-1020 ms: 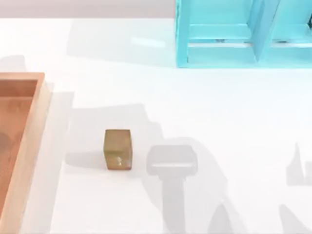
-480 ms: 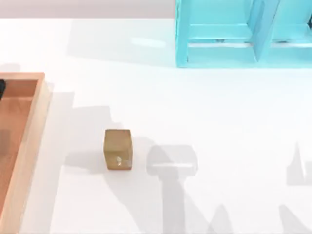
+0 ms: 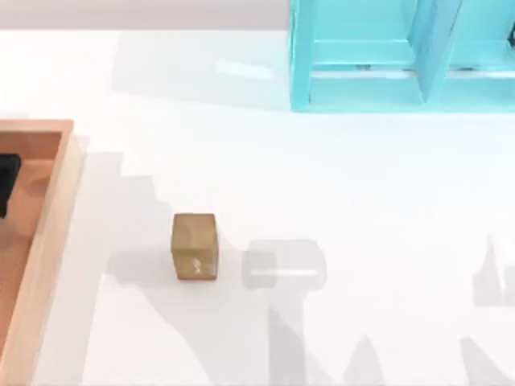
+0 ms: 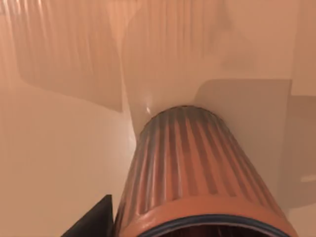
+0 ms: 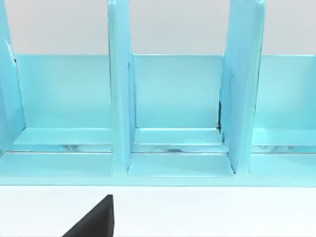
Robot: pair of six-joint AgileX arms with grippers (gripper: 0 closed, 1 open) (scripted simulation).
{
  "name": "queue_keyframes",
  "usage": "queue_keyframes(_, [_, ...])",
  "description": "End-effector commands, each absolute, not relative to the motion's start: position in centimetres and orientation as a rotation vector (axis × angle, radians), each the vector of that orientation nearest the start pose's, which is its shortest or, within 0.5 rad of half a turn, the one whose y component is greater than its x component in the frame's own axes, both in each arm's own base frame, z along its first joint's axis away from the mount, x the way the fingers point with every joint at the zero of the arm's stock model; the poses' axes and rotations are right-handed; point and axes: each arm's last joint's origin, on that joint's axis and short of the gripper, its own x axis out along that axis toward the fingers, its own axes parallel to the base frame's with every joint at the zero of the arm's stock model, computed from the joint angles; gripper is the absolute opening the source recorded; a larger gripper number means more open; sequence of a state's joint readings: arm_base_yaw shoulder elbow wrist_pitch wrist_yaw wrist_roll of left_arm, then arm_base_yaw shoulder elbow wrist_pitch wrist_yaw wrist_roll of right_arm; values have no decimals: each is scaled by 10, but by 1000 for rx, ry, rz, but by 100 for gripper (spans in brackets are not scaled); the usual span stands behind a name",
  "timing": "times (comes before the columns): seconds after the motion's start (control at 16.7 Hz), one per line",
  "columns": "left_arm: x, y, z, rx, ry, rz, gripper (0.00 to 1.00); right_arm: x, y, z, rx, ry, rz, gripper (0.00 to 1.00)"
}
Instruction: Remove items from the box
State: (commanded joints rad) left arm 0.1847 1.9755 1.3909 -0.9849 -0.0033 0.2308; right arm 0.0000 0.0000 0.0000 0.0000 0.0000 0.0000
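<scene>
**Q:** What sits at the left of the desk?

**A:** The box (image 3: 50,233), a shallow wooden tray with a pale rim and a smooth orange-brown floor, runs along the left edge of the white desk (image 3: 362,201). A dark piece of the left gripper (image 3: 6,183) pokes in over its floor. The left wrist view looks along a reddish-brown cup (image 4: 190,173), cylindrical, with ribbed, striped walls, a rounded lip and a dark inside; its long axis runs away from the camera toward the box floor. Whether that gripper is apart or clamped on the cup cannot be told.

**Q:** And moving right?

**A:** A tan-gold block (image 3: 194,246), cube-like with a wood grain, stands on the desk outside the box, near its right rim, edges square to the desk. No writing can be read on it. At the far right, a turquoise shelf unit (image 3: 386,56) with upright dividers. The right wrist view faces its compartments; the right gripper's state cannot be told.
</scene>
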Motion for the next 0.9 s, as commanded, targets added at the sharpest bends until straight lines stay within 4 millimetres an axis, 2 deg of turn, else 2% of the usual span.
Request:
queue_keyframes(0.78, [361,71,158,35,1570,-28,2,106,-1,160,0,0,0,100])
queue_keyframes(0.9, [361,71,158,35,1570,-28,0,106,-1,160,0,0,0,100])
